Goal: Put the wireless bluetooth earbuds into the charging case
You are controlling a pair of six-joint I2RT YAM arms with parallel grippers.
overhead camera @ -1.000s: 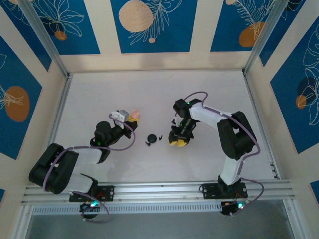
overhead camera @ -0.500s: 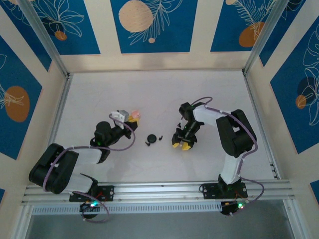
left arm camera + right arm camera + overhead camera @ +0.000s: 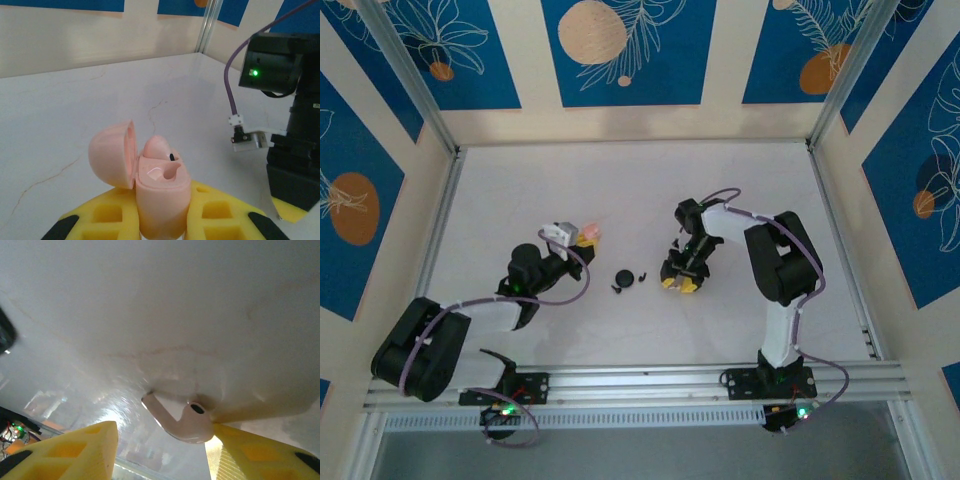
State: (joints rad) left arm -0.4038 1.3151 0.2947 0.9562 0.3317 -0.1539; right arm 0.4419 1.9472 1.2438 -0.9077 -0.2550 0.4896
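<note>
The pink charging case (image 3: 162,195) is a smooth, glossy little egg of plastic, pinched upright between the yellow, pocketed fingers (image 3: 220,217) of the left gripper (image 3: 162,222). Its domed lid (image 3: 112,160) hangs open to the left. One pale pink earbud (image 3: 157,147) sits in the far socket, and the near socket shows as a hollow.

The second pink earbud (image 3: 182,420) lies on the white table (image 3: 520,180), a rounded head with a short tapering stem. The right gripper (image 3: 160,440) is down over it with its fingers (image 3: 75,450) spread apart. The bud rests close against the right-hand one, with a clear gap to the other.

Between the two arms, nearer the rail, sit a round black case (image 3: 624,279) and two tiny black earbuds (image 3: 617,290), one on each side of it. The tabletop is glossy with faint hairline cracks. The right arm's black wrist (image 3: 285,140) and purple cable (image 3: 232,85) stand just right of the held case.
</note>
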